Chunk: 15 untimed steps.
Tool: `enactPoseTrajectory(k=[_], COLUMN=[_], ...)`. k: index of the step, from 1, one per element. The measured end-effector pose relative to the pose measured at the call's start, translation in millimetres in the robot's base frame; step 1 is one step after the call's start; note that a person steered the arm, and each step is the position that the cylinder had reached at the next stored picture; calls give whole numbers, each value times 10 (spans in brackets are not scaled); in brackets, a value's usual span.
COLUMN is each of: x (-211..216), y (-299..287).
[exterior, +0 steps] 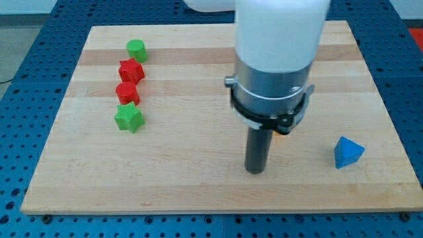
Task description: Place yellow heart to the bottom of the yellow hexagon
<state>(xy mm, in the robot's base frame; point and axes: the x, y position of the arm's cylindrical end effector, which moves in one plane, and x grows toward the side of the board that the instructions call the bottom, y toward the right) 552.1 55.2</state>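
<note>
My tip (255, 170) rests on the wooden board (185, 178), low and right of the middle. I can make out neither a yellow heart nor a yellow hexagon. Only a small orange-yellow sliver (281, 132) shows just right of the rod, under the arm's collar, and its shape cannot be told. The wide white and grey arm body (277, 59) hides the board behind it.
A column of blocks stands at the view's left: a green round block (136, 49), a red star (131, 70), a red round block and a green star (129, 119). A blue triangle (347, 153) lies at the lower right near the board's edge.
</note>
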Motion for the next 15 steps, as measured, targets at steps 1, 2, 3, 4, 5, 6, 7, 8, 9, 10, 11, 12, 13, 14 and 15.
enactPoseTrajectory(k=[1, 2, 3, 4, 5, 6, 7, 8, 9, 10, 11, 12, 13, 14, 15], x=[-616, -926, -1105, -919, -609, -664, -938, -1239, -1448, -1594, -1595, -1617, -1792, -1854, -1840], y=[199, 331, 374, 220, 393, 664, 661, 647, 647, 632, 422, 328, 328, 486, 810])
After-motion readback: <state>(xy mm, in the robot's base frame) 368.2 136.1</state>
